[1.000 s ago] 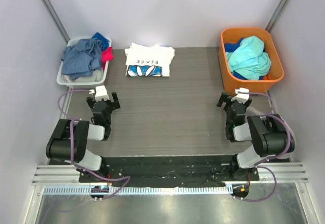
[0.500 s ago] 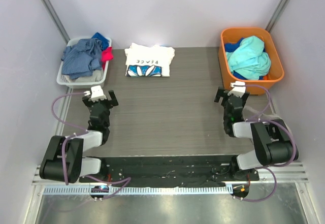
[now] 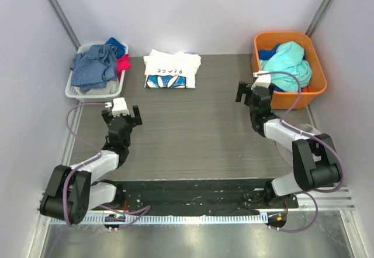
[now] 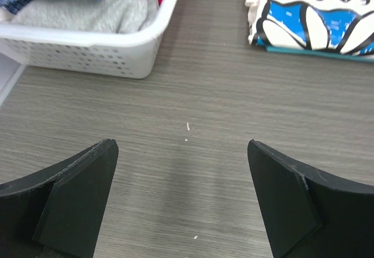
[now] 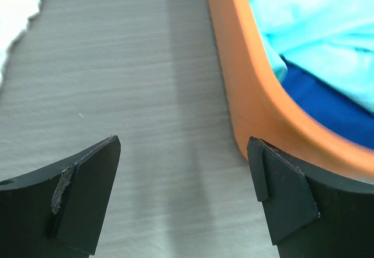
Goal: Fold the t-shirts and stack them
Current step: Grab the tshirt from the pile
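right arm reaches out toward the orange basket; no shirt touched yet

top view: over the last second the right gripper [image 3: 248,92] has swung out from its tucked pose near the right edge of the table [image 3: 193,135] and now sits just beside the left wall of the orange basket [image 3: 255,65] at the far right corner. its jaws are spread wide and hold nothing. the mint-teal t-shirt [image 3: 287,64] lies crumpled in that basket, where it was. the left gripper [image 3: 121,115] has barely shifted, though its arm has stretched out; it is also wide and empty, near the white basket [image 3: 73,91] at the far left corner. the white peace t-shirt [image 3: 172,69] rests folded at the middle of the far edge, unmoved.

left wrist view: the left gripper [image 4: 182,170] frames bare table between wide fingers, with the white basket [image 4: 87,53] ahead on the left and the white peace t-shirt [image 4: 315,21] ahead on the right.

right wrist view: the right gripper [image 5: 184,170] looks along the rim of the orange basket [image 5: 239,88]; the mint-teal t-shirt [image 5: 315,24] lies over a royal blue garment [image 5: 327,109]. this reads as the approach to pull the teal shirt out for folding.
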